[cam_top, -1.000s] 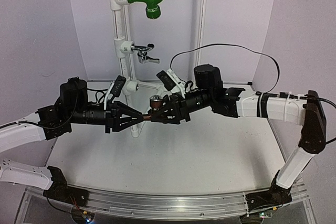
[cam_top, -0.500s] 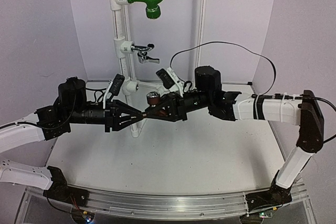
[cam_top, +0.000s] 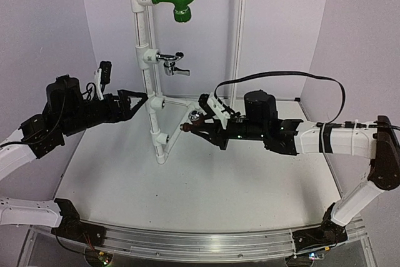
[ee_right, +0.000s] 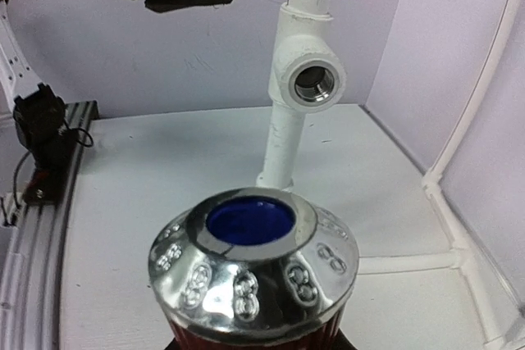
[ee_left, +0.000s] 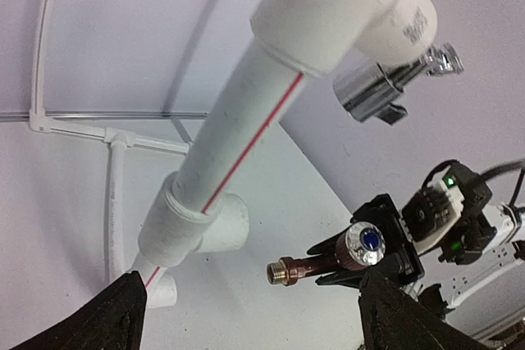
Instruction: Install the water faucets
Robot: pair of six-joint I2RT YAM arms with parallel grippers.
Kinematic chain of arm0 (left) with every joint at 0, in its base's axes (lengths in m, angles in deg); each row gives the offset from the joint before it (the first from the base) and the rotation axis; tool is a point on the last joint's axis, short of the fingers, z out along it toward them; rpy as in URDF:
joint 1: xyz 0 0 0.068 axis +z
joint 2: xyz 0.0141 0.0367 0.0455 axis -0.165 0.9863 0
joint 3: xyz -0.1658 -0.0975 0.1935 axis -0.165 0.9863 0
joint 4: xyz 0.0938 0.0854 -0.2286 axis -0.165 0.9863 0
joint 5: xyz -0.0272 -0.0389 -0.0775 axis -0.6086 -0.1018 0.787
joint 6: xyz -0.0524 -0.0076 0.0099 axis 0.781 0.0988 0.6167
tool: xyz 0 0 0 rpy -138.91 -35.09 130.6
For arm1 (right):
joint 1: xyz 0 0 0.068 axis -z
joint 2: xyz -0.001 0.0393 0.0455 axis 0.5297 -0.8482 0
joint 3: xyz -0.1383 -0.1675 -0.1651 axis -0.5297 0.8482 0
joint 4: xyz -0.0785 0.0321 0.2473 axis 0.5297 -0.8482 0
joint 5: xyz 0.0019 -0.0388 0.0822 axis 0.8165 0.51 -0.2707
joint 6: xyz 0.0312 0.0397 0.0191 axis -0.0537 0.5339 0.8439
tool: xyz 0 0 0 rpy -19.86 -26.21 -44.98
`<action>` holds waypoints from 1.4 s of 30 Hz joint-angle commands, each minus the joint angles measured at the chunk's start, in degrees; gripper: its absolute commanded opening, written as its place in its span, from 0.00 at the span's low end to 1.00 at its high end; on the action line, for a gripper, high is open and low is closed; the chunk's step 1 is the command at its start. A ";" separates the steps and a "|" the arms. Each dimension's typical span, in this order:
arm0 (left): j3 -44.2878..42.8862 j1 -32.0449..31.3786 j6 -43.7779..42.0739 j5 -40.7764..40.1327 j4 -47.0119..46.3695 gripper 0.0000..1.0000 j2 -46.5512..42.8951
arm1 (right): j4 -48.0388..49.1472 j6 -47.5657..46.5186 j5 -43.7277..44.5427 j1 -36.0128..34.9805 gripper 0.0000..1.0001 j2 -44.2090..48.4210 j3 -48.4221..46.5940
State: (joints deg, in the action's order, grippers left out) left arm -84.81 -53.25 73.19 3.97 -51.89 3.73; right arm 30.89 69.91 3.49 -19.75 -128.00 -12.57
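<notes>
The left tool (cam_top: 136,97) has let go of the brown faucet (ee_left: 316,265) and drawn back to the left of the frame. Its fingers are spread and empty, pointing at the white pipe (cam_top: 143,29). The right tool (cam_top: 200,127) alone is clenched on that faucet, mid-frame from above. The faucet's threaded end faces the pipe's open fitting (ee_right: 317,84) without touching it. We judge the handover done and the screwing-in next. The chrome faucet (cam_top: 172,62) already sits higher on the pipe. The right arm reaches in low and nearly level above the desk (cam_top: 206,186).

Green elbow (cam_top: 178,1) high on white pipe (cam_top: 144,32)
</notes>
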 commanded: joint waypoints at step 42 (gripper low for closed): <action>-10.37 7.55 -11.31 4.95 -8.41 0.45 17.54 | 29.71 -29.62 -14.36 4.89 0.00 -15.46 -11.56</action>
State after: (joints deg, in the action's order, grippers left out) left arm -94.90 -46.19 62.55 9.77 -56.45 22.07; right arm 54.65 39.24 -10.68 -15.02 -142.49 -21.02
